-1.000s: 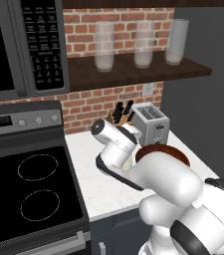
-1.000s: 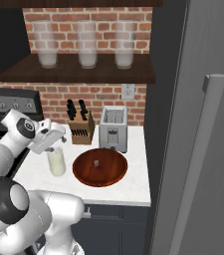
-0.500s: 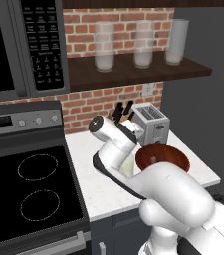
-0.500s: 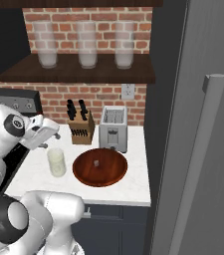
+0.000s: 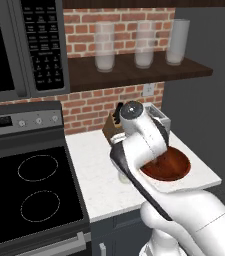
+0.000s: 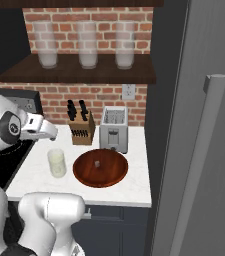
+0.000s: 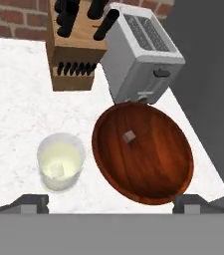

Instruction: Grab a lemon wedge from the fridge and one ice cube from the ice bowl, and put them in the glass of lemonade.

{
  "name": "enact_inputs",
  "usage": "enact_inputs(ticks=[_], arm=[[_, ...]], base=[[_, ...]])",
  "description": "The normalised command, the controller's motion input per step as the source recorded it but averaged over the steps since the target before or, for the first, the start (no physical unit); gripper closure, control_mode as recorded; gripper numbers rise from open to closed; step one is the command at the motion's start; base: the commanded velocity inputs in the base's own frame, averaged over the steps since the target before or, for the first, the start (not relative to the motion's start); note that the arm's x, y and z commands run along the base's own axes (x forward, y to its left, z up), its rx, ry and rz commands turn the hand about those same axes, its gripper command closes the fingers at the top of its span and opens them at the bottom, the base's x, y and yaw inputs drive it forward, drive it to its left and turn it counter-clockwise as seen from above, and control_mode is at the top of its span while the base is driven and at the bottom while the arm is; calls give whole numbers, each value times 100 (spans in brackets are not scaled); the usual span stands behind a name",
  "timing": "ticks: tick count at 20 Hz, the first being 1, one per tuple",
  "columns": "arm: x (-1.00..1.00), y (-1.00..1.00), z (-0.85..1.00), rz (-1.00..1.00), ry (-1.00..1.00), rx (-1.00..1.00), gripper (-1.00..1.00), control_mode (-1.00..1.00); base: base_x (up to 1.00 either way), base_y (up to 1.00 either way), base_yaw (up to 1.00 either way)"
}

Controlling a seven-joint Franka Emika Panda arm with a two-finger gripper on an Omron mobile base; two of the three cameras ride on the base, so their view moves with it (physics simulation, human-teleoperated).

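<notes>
Reddish-brown ice bowl [image 7: 148, 154], seemingly pale-yellow lemonade [image 7: 59, 164].

The worktop [image 7: 14, 99] lies bare left of the glass of lemonade [image 7: 59, 162] and in front of the knife block [image 7: 76, 47] — room to pass there. The ice bowl [image 7: 148, 164] sits just beside the glass, with the toaster [image 7: 141, 55] close behind it. On the right the fridge [image 6: 204, 125] stands shut — a wall along the worktop's edge.

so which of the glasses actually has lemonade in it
The short clear tumbler on the counter beside the ice bowl; the three frosted glasses stand up on the shelf.
</notes>
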Motion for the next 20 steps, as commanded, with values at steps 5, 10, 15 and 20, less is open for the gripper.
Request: enact_inputs(ticks=[5,10,15,20], arm=[[-96,-88,51,2,-26,54,-100,-100],[-85,-37,39,6,-22,11,-100,-100],[-69,0,31,8,-7,-5,-100,-100],[-58,0,16,10,0,-13,-100,-100]], base=[[0,0,0],[0,0,0],[0,0,0],[0,0,0]])
